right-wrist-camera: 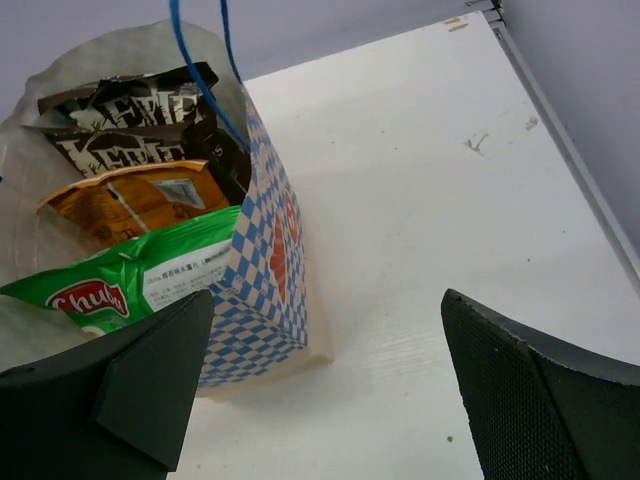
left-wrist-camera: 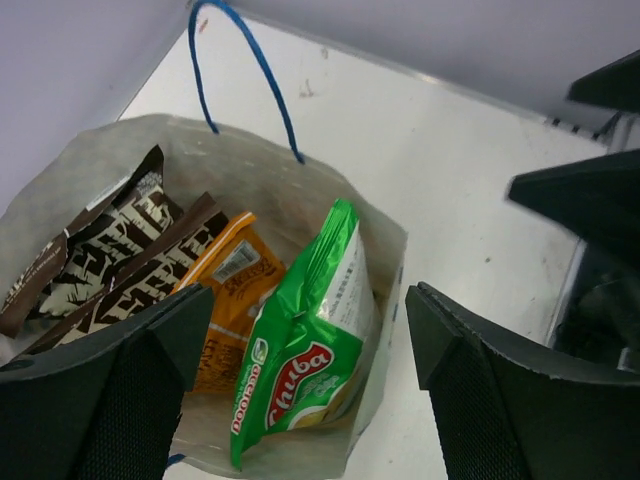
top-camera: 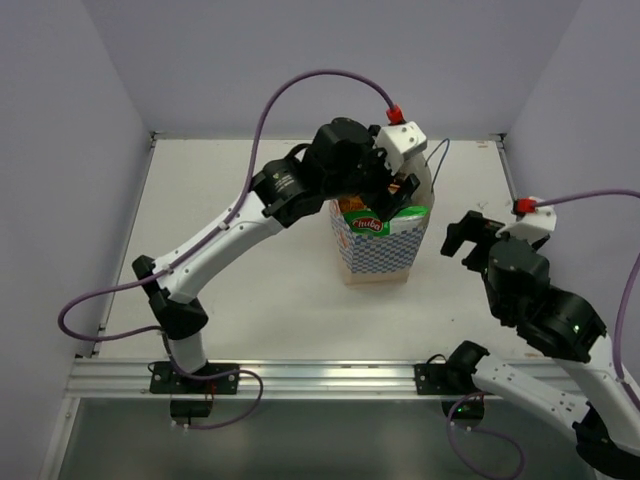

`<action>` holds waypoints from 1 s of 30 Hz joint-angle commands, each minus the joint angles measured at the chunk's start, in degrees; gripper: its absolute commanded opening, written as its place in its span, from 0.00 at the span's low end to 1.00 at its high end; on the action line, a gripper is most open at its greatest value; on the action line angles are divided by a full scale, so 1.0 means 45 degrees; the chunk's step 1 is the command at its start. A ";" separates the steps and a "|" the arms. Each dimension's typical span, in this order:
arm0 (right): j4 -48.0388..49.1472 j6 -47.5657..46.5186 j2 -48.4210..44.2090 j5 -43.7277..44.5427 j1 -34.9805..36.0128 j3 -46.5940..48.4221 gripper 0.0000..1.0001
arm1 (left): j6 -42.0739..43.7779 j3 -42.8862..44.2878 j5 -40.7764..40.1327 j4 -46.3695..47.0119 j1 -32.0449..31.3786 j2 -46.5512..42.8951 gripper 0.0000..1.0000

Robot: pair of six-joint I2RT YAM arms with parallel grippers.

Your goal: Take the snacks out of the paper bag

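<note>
Nearest me, the two arms rise from the rail (top-camera: 300, 375) along the front edge of the white surface (top-camera: 250, 300). Over on the right, the right end effector (top-camera: 462, 238) hangs released, its jaws spread wide with nothing between them, near the paper bag (top-camera: 385, 255) but not touching it. The bag stands upright around the middle of the surface, its blue-and-white checked band at the bottom and its mouth open. A thin blue cord handle (left-wrist-camera: 240, 70) arches up from its rim. All four snacks are inside, standing on edge in a row: a green-and-white packet (left-wrist-camera: 300, 370) toward the front, an orange packet (left-wrist-camera: 235, 290) behind it, then two dark brown packets (left-wrist-camera: 130, 250) with white lettering. The left end effector (top-camera: 392, 192) reaches across from the left and is poised at the bag's open mouth, jaws apart, closed on nothing
</note>
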 commanded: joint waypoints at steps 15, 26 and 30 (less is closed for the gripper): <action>-0.0633 0.2874 -0.2569 -0.0629 -0.0038 -0.1841 0.99 | 0.2996 -0.0072 0.0281 -0.2765 0.0659 0.2250 0.72; -0.0614 0.2854 -0.2353 -0.1038 -0.0038 -0.1744 0.99 | 0.3425 -0.0209 0.0671 -0.3038 0.0679 0.2857 0.74; -0.0633 0.2835 -0.2431 -0.1214 -0.0038 -0.1802 0.99 | 0.3582 0.0005 0.1141 -0.3117 0.0815 0.2312 0.80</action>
